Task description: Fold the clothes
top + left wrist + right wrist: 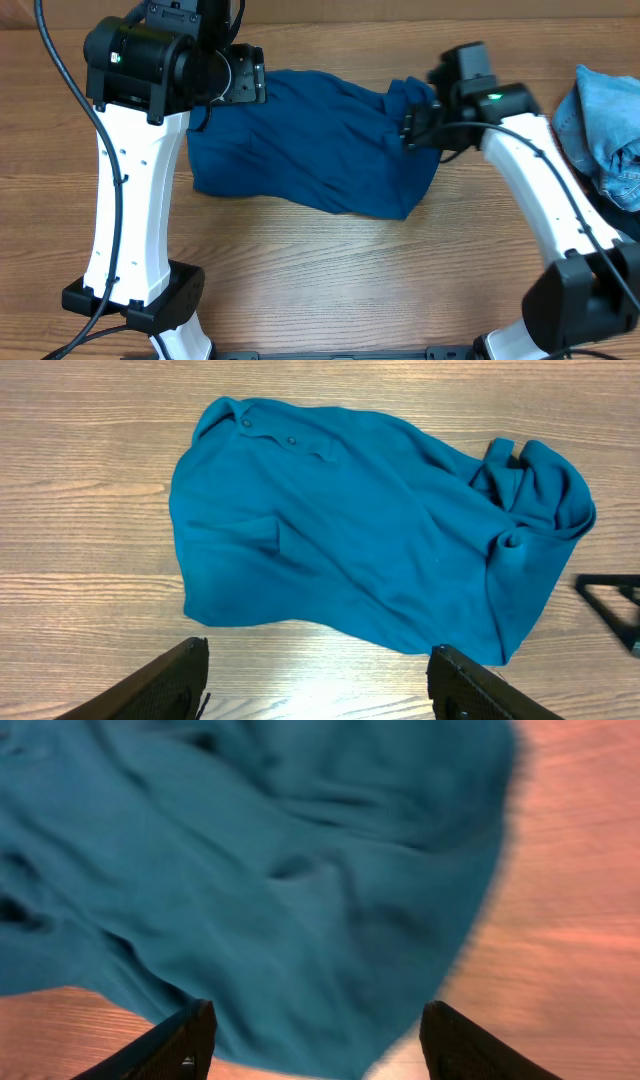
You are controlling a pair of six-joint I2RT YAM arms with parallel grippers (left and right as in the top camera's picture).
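The left gripper [318, 670] is open. Its two black fingers [175, 675] stand wide apart with nothing between them. Only their tips show, and the picture's bottom edge cuts off the rest. It hangs above the table [350, 280], just past the near edge of the blue shirt [350, 530], not touching it. From overhead this gripper's own body hides its fingers.

The right gripper [318, 1025] is open too, its fingers [190, 1040] spread wide and holding nothing. It hangs over the shirt's rounded edge. This view is blurry, so I cannot tell if the tips touch the cloth. From overhead it is a dark shape that is hard to make out.

The shirt lies on the table between the two arms. It is mostly spread out. Its collar [270, 432] has two buttons. The end by the right arm is bunched up, so folds hide part of it.

A jeans pile [605, 120] sits at the table's right edge, cut off by the frame.
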